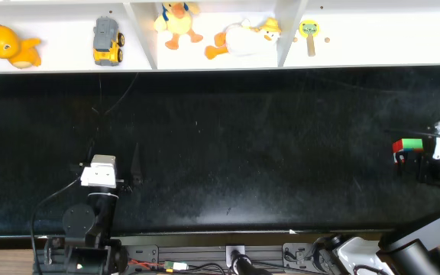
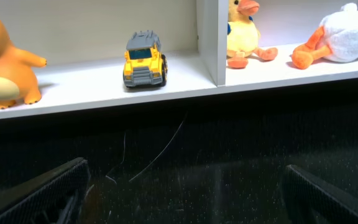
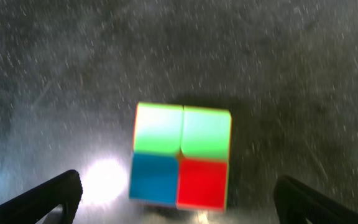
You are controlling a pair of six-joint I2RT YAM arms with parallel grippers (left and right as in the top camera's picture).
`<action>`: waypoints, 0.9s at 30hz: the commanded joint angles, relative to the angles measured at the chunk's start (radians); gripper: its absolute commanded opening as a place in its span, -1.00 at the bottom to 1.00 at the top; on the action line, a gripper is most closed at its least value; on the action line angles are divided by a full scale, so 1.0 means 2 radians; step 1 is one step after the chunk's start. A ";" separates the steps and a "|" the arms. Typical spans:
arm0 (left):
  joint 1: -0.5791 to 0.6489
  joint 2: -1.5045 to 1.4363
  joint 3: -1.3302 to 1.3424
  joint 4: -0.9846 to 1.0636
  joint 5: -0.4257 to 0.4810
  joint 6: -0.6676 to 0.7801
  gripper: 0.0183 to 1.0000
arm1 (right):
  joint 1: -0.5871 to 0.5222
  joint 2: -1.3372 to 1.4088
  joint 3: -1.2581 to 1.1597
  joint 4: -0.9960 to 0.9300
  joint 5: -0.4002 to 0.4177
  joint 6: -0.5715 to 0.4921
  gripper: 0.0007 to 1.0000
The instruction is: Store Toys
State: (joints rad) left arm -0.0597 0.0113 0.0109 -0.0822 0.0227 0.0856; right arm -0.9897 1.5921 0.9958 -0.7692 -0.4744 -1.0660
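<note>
Your right gripper is standing wide open, with one finger on each side of the puzzle cube, and it is not touching the cube. The cube is lying on the black table at its far right side, well apart from the white shelf.

I am judging the cube to be a light, hard plastic thing. Its smooth faces may be slipping a little, and its layers are probably turning if you are squeezing off-centre. So you are doing better to take it on two opposite flat faces, at their middle, not on the corners.

It is having no long axis, being equal on all sides. The face looking upward seems to be having two green squares, one blue and one red. Its sides are lying almost square to the line between the fingers.

Your left gripper is also standing wide open and holding nothing. It is well above the table and facing the shelf compartment with the yellow truck.
</note>
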 commanded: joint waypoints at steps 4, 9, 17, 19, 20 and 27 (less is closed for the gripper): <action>-0.004 -0.004 -0.002 -0.001 -0.001 0.008 0.99 | 0.024 0.013 0.014 0.013 0.004 0.068 0.99; -0.004 -0.004 -0.002 -0.001 -0.001 0.008 1.00 | 0.035 0.020 0.014 0.012 0.030 0.079 1.00; -0.004 -0.004 -0.002 -0.001 -0.001 0.008 1.00 | 0.038 0.028 0.014 0.013 0.033 0.083 0.99; -0.004 -0.004 -0.002 -0.001 -0.001 0.008 1.00 | 0.038 0.031 0.014 0.013 0.037 0.085 0.98; -0.004 -0.004 -0.002 -0.001 -0.001 0.008 1.00 | 0.038 0.033 0.014 0.013 0.038 0.085 0.98; -0.004 -0.004 -0.002 -0.001 -0.001 0.008 1.00 | 0.045 0.035 0.014 0.014 0.044 0.085 0.61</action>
State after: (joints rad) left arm -0.0597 0.0113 0.0109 -0.0822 0.0227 0.0856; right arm -0.9108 1.6566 0.9958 -0.7467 -0.3847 -0.9012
